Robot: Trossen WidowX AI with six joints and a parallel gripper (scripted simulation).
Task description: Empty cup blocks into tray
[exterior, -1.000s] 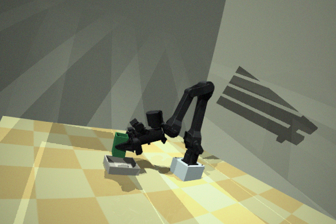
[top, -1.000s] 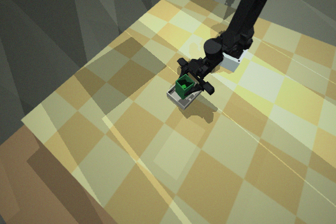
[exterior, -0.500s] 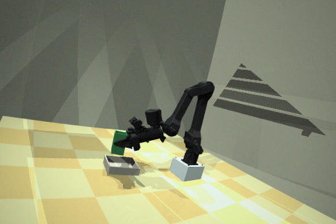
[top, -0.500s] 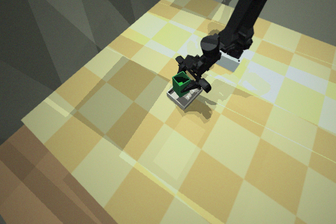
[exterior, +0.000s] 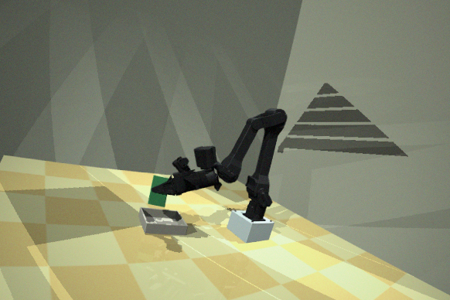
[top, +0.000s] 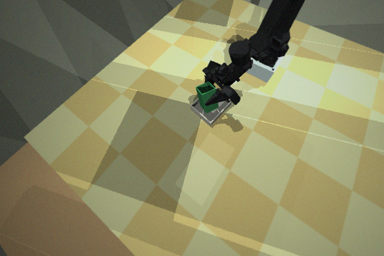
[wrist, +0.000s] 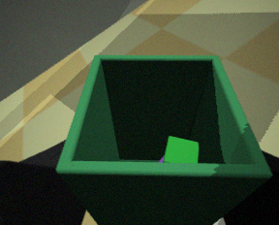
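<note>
Green cup (top: 206, 99) (exterior: 158, 199) (wrist: 162, 170): held above tray, centre of top view | gripper (top: 220, 96) (exterior: 156, 187): fingers part-open, clamped on cup | tray (top: 211, 122) (exterior: 165, 229): lower left-centre of exterior view | bright green block (wrist: 182, 150): inside cup, lower centre of wrist view

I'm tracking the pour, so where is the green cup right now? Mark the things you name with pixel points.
The green cup (top: 206, 100) (exterior: 158, 198) is between the gripper's fingers (top: 218, 98) (exterior: 160, 190), above the tray (top: 201, 116) (exterior: 164, 230) in the exterior view.

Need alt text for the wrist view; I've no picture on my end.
Looking into a square green cup held by the hand: a bright green block shows inside, with a sliver of purple beside it.
</note>
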